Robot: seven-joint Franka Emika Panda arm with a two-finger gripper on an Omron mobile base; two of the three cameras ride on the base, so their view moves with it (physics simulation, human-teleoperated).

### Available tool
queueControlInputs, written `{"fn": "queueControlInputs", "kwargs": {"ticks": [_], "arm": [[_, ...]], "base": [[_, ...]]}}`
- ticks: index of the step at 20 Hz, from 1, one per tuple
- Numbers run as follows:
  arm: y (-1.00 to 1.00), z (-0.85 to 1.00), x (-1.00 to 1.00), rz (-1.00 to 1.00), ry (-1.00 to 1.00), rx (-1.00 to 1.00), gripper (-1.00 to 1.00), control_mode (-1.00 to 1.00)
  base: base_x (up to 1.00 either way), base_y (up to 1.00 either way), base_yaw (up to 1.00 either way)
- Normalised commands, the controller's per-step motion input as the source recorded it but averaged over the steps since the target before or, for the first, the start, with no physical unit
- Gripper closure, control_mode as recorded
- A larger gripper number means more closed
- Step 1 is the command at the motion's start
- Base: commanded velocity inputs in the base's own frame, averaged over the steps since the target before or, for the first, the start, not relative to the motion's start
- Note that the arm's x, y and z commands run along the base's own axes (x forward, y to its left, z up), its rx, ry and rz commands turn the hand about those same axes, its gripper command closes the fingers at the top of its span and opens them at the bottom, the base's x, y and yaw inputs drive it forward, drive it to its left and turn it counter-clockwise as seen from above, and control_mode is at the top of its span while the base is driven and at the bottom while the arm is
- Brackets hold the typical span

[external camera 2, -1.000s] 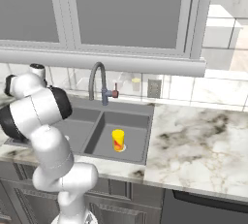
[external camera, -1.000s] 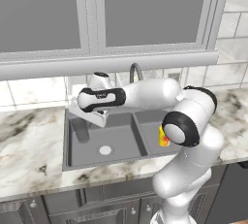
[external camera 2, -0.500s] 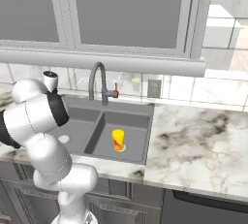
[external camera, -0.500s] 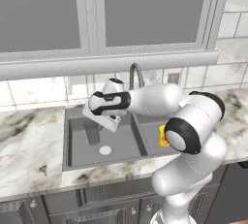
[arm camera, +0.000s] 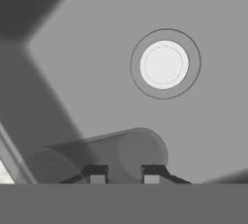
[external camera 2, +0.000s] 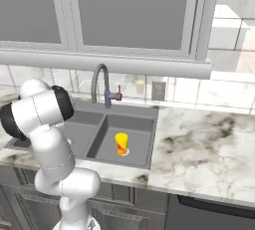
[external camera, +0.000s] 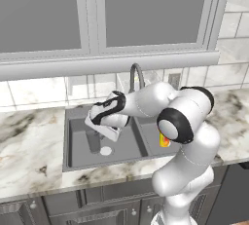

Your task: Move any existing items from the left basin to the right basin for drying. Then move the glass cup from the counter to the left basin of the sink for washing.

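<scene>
- The gripper (arm camera: pixel 124 173) is partly open around the glass cup (arm camera: pixel 104 157), with its two dark finger tips well apart and holding the cup near its rim.
- In the left base view the glass cup (external camera: pixel 94 141) hangs down inside the left basin (external camera: pixel 78 147) of the sink (external camera: pixel 138 157), close to the pale drain disc (external camera: pixel 105 150).
- From the hand view the cup looks to be over the basin floor, but it is hard to tell if its bottom is touching the floor yet.
- The yellow container (external camera 2: pixel 121 143) with a red mark stands in the right basin (external camera 2: pixel 141 129), so that part of the job looks done.
- The cup is see-through, so it is probably thin and light, and it does not bend at all.
- Glass can crack if it bumps the hard sink, so it should go down slowly and softly.
- Glass is smooth and slippery, so a hold on the wall near the rim can slip if the squeeze is too weak.
- A squeeze that is too hard could break it, so a gentle and steady pinch is best.
- The cup is a bit wider at the top, which helps keep it from sliding down out of the hold.
- The counter (external camera: pixel 29 157) lies all around the sink, and the faucet (external camera 2: pixel 100 83) stands behind it, well away from the cup.
</scene>
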Motion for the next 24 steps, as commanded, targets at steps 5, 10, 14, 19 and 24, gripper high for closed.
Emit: {"fn": "queueControlInputs", "kwargs": {"ticks": [5,10,14,19,24], "arm": [[0.00,-0.48,0.17,0.00,-0.05,0.00,1.00,-1.00],[0.00,-0.43,0.17,0.00,-0.09,0.00,1.00,-1.00],[0.00,-0.31,0.16,0.00,-0.08,0.00,1.00,-1.00],[-0.01,-0.16,0.13,0.00,-0.07,0.00,-1.00,-1.00],[-0.09,0.02,0.05,0.00,-0.04,0.03,-1.00,-1.00]], "base": [[0.00,0.00,0.00],[0.00,0.00,0.00],[0.00,0.00,0.00],[0.00,0.00,0.00],[0.00,0.00,0.00]]}}
